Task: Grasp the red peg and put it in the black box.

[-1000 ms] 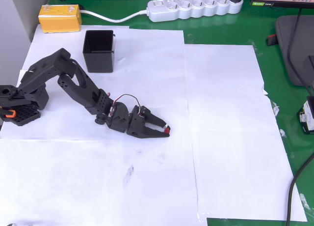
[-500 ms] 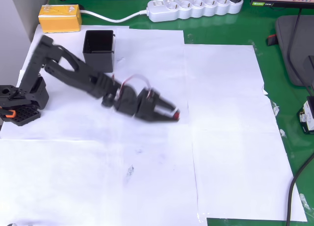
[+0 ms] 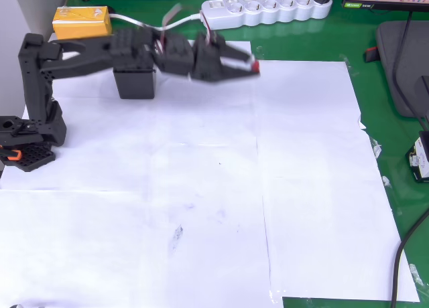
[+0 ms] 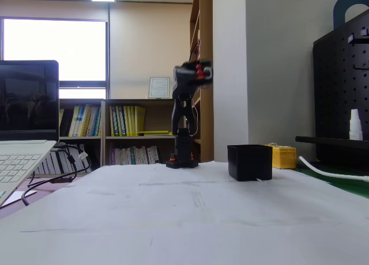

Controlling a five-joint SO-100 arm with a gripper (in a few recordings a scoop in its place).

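Tiny dark red rounded peg [image 3: 255, 66]: pinched in jaws' tips, aloft near table's far edge, beside square black plastic box [image 3: 135, 82]. Light, rigid, likely slippery; grip mid-body.

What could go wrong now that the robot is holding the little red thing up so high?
1. The red peg sits only at the very tip of the tool, raised well above the table in the fixed view; the blurred arm suggests fast motion, so the peg might slip out.
2. In the overhead view the peg lies right of the black box; released here, it would likely land on the white paper.
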